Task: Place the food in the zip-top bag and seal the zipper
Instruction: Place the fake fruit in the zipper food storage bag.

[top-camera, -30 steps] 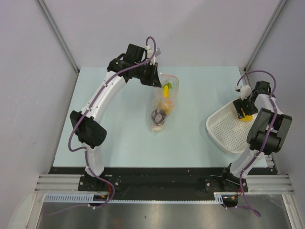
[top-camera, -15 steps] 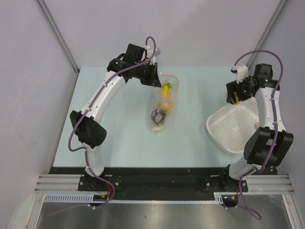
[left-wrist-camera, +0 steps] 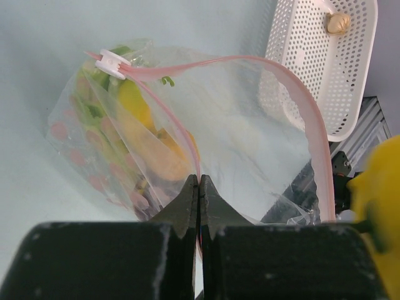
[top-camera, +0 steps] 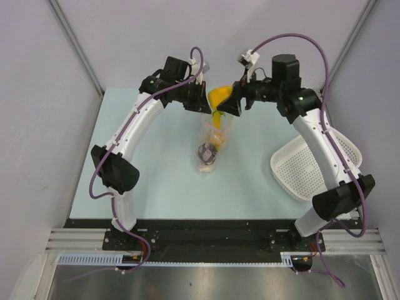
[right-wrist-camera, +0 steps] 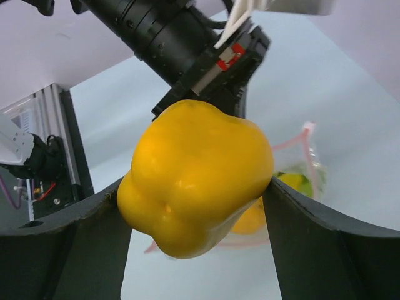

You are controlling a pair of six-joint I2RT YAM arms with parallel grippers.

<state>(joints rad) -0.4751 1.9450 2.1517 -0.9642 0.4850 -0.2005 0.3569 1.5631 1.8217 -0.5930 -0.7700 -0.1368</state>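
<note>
- The bench (top-camera: 156,187) carries the bag (top-camera: 211,140) near its middle. The closed end of the bag points toward the arm bases and its mouth lies at the far end.
- The right arm (top-camera: 325,144) is stretched far up and across to the left, with its wrist turned sideways toward the other arm. The right gripper (right-wrist-camera: 194,206) stands wide, clamped on both flanks of a yellow pepper (right-wrist-camera: 194,175), which hangs in the air just beside and above the mouth of the bag.
- The left arm (top-camera: 134,125) arches over the left side of the bench. The left gripper (left-wrist-camera: 199,187) is pressed together on one lip of the bag's mouth and lifts it so the opening gapes.
- The basket (top-camera: 300,172) sits well apart at the right. One small beige piece (left-wrist-camera: 337,23) lies in it, and I judge it has yet to go in.
- The bag already holds several yellow, green and dark pieces of food.
- The pepper looks bulky against the opening.
  - Centre it over the widest part of the gap and lower it narrow end first.
  - Let go only once it is past the pink strip.
  - The left pinch must hold firm, or the lip may fold under.
- The zipper (left-wrist-camera: 315,144) lies open in a wide loop, with its white slider (left-wrist-camera: 109,61) parked at one end. Sealing is not yet begun.
</note>
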